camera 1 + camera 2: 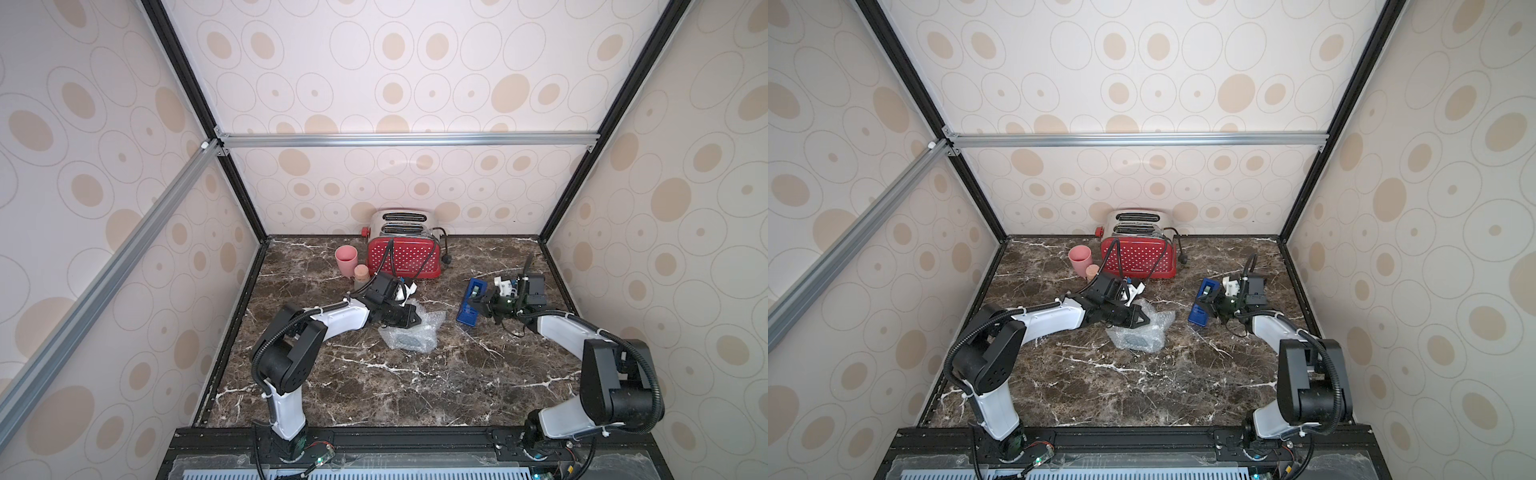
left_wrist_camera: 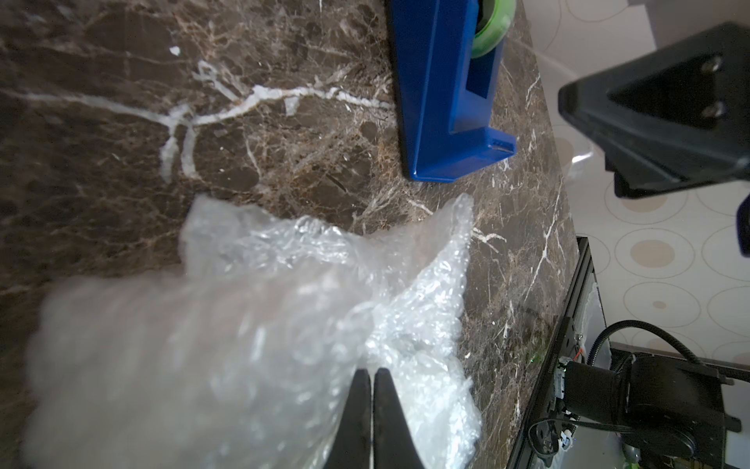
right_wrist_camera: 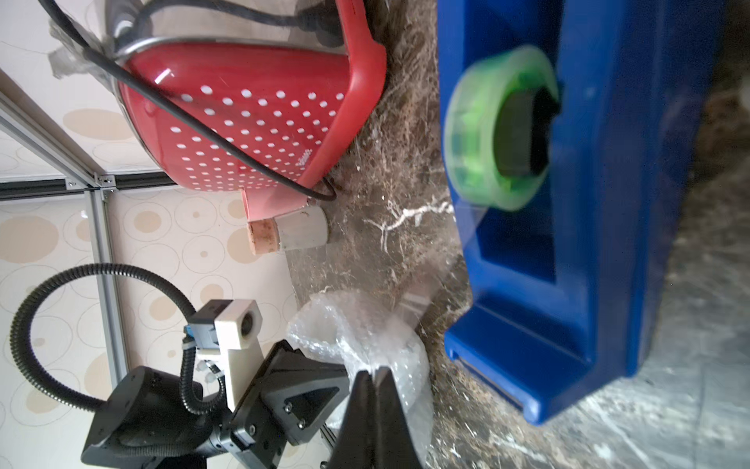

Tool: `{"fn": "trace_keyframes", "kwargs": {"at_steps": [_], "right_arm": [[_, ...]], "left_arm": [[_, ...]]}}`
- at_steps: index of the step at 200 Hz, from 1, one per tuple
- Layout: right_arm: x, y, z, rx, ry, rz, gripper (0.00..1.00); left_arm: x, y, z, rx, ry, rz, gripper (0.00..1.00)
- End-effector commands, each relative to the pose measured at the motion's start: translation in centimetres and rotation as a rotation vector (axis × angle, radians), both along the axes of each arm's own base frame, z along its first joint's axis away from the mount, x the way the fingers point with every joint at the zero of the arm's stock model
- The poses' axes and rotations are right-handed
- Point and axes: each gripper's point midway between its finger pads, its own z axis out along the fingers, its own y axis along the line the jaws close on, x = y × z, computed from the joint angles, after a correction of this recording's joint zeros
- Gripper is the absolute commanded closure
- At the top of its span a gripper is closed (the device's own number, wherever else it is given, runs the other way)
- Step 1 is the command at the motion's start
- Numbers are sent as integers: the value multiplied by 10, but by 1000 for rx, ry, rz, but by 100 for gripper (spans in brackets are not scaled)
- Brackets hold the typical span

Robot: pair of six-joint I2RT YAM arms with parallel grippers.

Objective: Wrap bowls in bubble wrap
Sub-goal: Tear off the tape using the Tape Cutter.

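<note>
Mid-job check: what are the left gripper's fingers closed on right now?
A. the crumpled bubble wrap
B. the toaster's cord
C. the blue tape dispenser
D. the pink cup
A: in the left wrist view the left gripper has its fingers together in the bubble wrap, and in a top view it sits over that same bundle.
</note>
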Motion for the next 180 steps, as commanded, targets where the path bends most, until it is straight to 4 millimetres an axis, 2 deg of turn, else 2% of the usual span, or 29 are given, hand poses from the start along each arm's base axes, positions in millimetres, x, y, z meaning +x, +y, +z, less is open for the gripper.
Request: {"fn": "trace_keyframes", "kwargs": {"at_steps": [1, 36, 87, 135, 180], "right_arm": [[-20, 8, -1, 15, 2, 54, 100], [-33, 14, -22, -11, 35, 94, 100], [-35, 15, -56, -43, 99, 101, 100], [-46, 1, -100, -153, 211, 83, 100], [-55, -21, -121, -299, 295, 55, 100]], "left_arm": [[-3, -3, -1, 4, -5, -26, 94], [-2, -3, -1, 5, -6, -27, 94], [-2, -3, -2, 3, -4, -27, 94], [-3, -4, -3, 3, -2, -28, 94], [-2, -5, -2, 1, -2, -31, 94]]}}
